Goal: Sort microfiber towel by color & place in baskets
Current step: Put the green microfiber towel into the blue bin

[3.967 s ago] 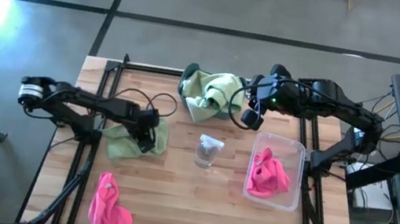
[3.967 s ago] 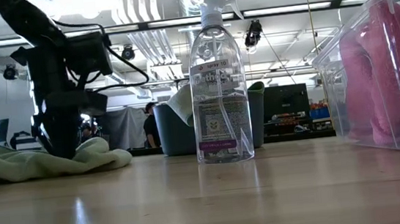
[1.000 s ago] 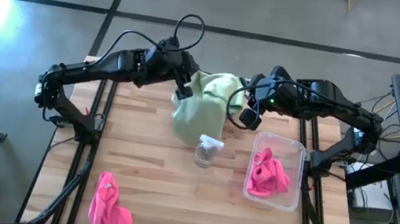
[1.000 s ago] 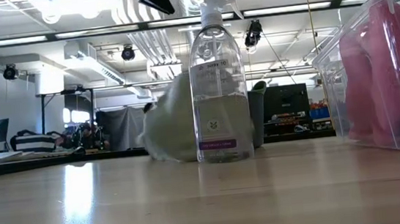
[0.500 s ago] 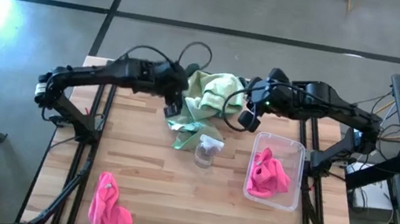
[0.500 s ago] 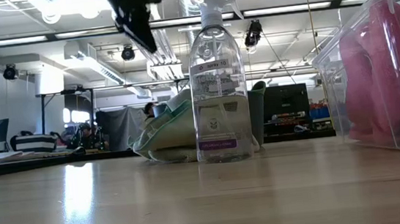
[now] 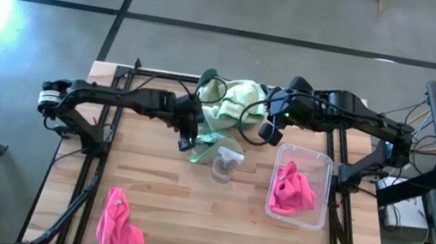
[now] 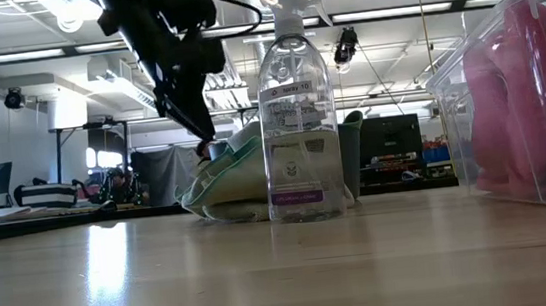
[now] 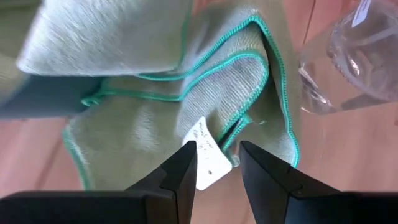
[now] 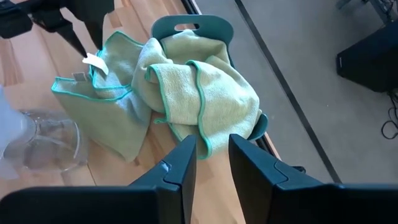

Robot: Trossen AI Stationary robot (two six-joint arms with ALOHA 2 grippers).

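Two green towels are heaped over the dark teal basket (image 10: 193,28) at the far edge of the worktop (image 7: 162,209). A third green towel (image 7: 208,145) lies folded on the wood just beside that basket, touching the clear spray bottle (image 7: 227,165). The left end effector (image 7: 184,140) hovers just above this towel, fingers apart and gripping nothing. The right end effector (image 7: 268,131) hangs near the teal basket's other side, its fingers also parted and empty. Pink towels (image 7: 292,191) sit inside the clear basket (image 7: 325,168), and another pink towel (image 7: 117,226) lies at the worktop's near left corner.
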